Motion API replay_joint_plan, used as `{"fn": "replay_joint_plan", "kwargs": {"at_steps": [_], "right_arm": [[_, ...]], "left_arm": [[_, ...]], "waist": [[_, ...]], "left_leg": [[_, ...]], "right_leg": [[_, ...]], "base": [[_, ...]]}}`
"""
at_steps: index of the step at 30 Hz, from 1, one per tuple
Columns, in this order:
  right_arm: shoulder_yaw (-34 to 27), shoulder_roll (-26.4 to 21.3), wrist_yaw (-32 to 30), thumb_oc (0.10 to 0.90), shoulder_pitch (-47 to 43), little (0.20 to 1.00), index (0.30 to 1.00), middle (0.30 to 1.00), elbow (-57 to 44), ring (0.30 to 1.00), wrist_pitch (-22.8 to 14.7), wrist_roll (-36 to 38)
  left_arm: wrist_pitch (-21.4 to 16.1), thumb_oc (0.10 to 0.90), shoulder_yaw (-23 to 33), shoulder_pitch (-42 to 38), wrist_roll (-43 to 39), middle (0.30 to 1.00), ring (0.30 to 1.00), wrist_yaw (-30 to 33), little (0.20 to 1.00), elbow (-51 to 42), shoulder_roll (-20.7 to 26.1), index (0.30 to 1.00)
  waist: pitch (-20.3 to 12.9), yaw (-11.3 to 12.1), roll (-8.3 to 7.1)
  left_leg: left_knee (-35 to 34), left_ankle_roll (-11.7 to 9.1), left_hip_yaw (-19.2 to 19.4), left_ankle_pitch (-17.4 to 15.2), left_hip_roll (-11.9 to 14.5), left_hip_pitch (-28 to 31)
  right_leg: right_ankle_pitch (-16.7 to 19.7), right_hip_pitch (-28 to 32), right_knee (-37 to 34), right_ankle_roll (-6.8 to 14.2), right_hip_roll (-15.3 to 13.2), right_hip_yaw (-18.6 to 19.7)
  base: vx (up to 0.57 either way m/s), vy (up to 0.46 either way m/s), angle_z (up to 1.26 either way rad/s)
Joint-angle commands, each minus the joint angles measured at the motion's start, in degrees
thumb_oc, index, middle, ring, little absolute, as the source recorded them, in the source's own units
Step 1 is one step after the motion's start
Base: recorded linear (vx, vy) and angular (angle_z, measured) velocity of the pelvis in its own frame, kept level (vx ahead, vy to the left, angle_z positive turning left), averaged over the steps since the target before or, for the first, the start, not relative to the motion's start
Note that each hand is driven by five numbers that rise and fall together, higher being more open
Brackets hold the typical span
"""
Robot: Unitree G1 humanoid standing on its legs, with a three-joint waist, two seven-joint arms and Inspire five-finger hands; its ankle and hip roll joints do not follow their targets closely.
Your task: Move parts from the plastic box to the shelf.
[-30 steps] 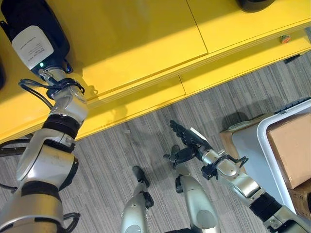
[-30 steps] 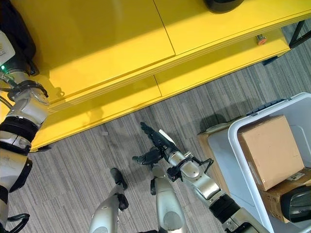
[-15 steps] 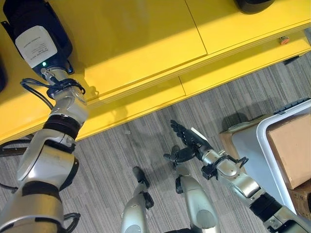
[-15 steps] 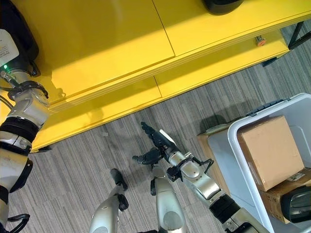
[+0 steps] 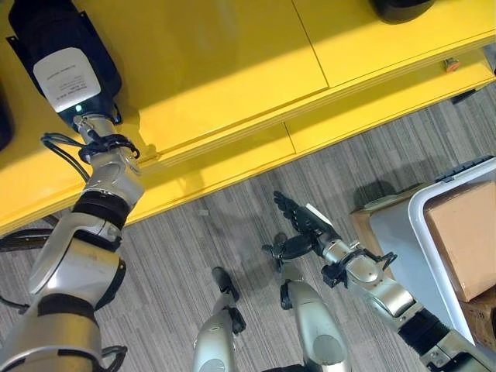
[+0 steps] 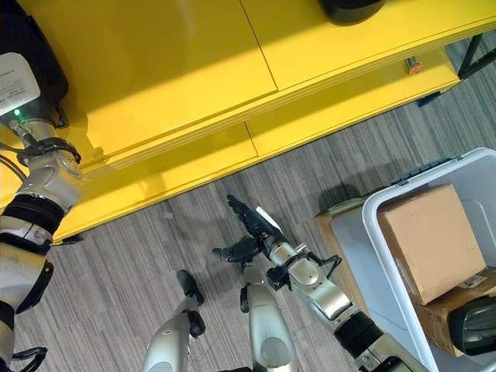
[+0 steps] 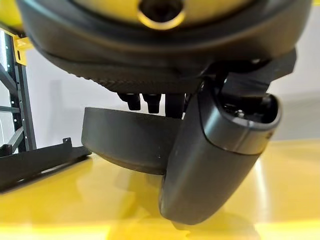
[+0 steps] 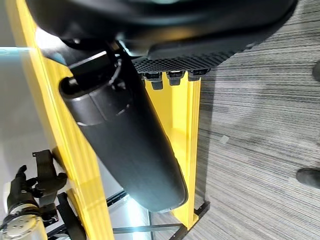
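Observation:
My left hand (image 5: 66,77) reaches over the yellow shelf (image 5: 232,62) at the far left, its back toward the camera. In the left wrist view its fingers (image 7: 150,102) run straight, with the tips at the top edge of a dark rounded part (image 7: 125,145) lying on the shelf. The thumb (image 7: 215,150) stands beside that part. My right hand (image 5: 298,225) hangs open above the floor with nothing in it. The white plastic box (image 6: 372,217) stands at the right and holds a cardboard box (image 6: 430,240) and a dark part (image 6: 477,325).
Another dark part (image 5: 399,8) sits on the shelf at the top right, and one more (image 5: 2,116) shows at the left edge. A small orange thing (image 5: 452,66) lies on the shelf's lower ledge. Grey wood-pattern floor (image 5: 232,209) lies between shelf and box.
My left hand has edged a little to the right over the shelf. The right hand has stayed where it was, still open.

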Motion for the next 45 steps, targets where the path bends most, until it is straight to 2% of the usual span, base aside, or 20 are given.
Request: {"fn": "replay_joint_plan", "kwargs": {"at_steps": [1, 7, 18, 23, 26, 29, 36, 41, 45], "right_arm": [[-0.96, 1.45, 0.39, 0.900, -0.33, 1.000, 1.000, 1.000, -5.09, 1.000, -5.17, 1.31], [-1.31, 1.07, -0.14, 0.900, 0.52, 1.000, 1.000, 1.000, -5.55, 1.000, -5.16, 1.36], [-1.01, 0.89, -0.73, 0.900, 1.13, 1.000, 1.000, 1.000, -5.21, 1.000, -5.89, 1.28], [-0.94, 0.77, -0.74, 0.900, 1.09, 1.000, 1.000, 1.000, -5.12, 1.000, -5.66, 1.46], [-0.55, 0.71, -0.93, 0.900, 1.28, 1.000, 1.000, 1.000, -5.13, 1.000, -5.96, 1.54], [-0.53, 0.69, -0.97, 0.900, 1.50, 1.000, 1.000, 1.000, -5.21, 1.000, -6.10, 1.72], [-0.23, 0.57, -1.40, 0.900, 2.22, 1.000, 1.000, 1.000, -5.73, 1.000, -6.53, 1.65], [-0.23, 0.96, -1.56, 0.900, 2.64, 1.000, 1.000, 1.000, -6.00, 1.000, -6.66, 1.68], [-0.34, 0.96, -1.45, 0.900, 2.69, 1.000, 1.000, 1.000, -5.77, 1.000, -6.75, 1.76]], "left_arm": [[-1.18, 0.900, 1.02, 3.44, 4.48, 1.000, 1.000, -0.82, 1.000, -2.07, 0.87, 1.000], [-0.43, 0.900, 2.27, 5.37, 5.04, 1.000, 1.000, 2.23, 1.000, -5.67, 1.88, 1.000], [6.20, 0.900, 3.09, 4.78, 8.20, 1.000, 1.000, 5.79, 1.000, -8.07, 4.80, 1.000], [7.43, 0.900, 2.81, 2.43, 7.41, 1.000, 1.000, 5.80, 1.000, -6.79, 5.72, 1.000], [5.11, 0.900, 2.93, 1.80, 4.08, 1.000, 1.000, 10.03, 1.000, -6.58, 6.07, 1.000], [5.55, 0.900, 2.89, 0.72, 3.41, 1.000, 1.000, 9.64, 1.000, -6.45, 6.15, 1.000], [2.63, 0.900, 5.01, 0.22, -0.49, 1.000, 1.000, 15.71, 1.000, -7.40, 7.10, 1.000], [1.69, 0.900, 4.84, 0.84, 1.70, 1.000, 1.000, 14.36, 1.000, -10.26, 7.73, 1.000], [2.41, 0.900, 4.55, 1.54, 3.17, 1.000, 1.000, 11.58, 1.000, -11.21, 8.13, 1.000]], "waist": [[-1.55, -0.87, -0.02], [-1.57, -0.34, 0.19], [-1.65, 0.19, 0.59], [-1.66, -0.02, 0.67], [-1.60, -0.03, 0.63], [-1.67, -0.03, 0.56], [-1.74, 0.10, 0.46], [-1.55, 0.61, 0.22], [-1.48, 0.84, 0.19]], "left_leg": [[11.54, -1.09, -1.96, -3.79, 0.75, -6.80], [11.60, -0.96, -2.31, -3.83, 0.49, -6.79], [12.13, -0.95, -2.89, -3.67, 0.36, -7.27], [12.35, -0.95, -2.95, -3.57, 0.37, -7.39], [12.41, -0.88, -2.96, -3.75, 0.34, -7.38], [12.69, -0.82, -3.13, -3.91, 0.38, -7.41], [12.82, -0.65, -3.19, -4.05, 0.53, -7.39], [13.54, -0.44, -3.60, -4.56, 0.51, -7.86], [13.64, -0.44, -3.67, -4.49, 0.52, -7.80]], "right_leg": [[-11.76, -0.01, 8.28, 3.73, -1.13, -0.64], [-11.75, 0.24, 8.19, 3.71, -1.35, -0.77], [-11.97, 0.04, 8.70, 3.52, -1.54, -0.94], [-11.92, -0.07, 8.81, 3.49, -1.46, -0.77], [-11.89, -0.13, 8.92, 3.56, -1.50, -0.73], [-11.92, -0.03, 8.97, 3.55, -1.35, -0.63], [-12.04, -0.02, 9.13, 3.61, -1.19, -0.44], [-12.31, -0.07, 9.59, 3.47, -1.08, -0.64], [-12.32, 0.18, 9.52, 3.50, -1.09, -0.81]], "base": [[0.00, 0.000, 0.00], [0.00, 0.000, 0.00], [0.00, 0.000, 0.00], [0.00, 0.000, 0.00], [0.00, 0.000, 0.00], [0.00, 0.000, 0.00], [0.00, -0.005, 0.00], [0.01, -0.021, 0.04], [0.00, -0.005, 0.02]]}}
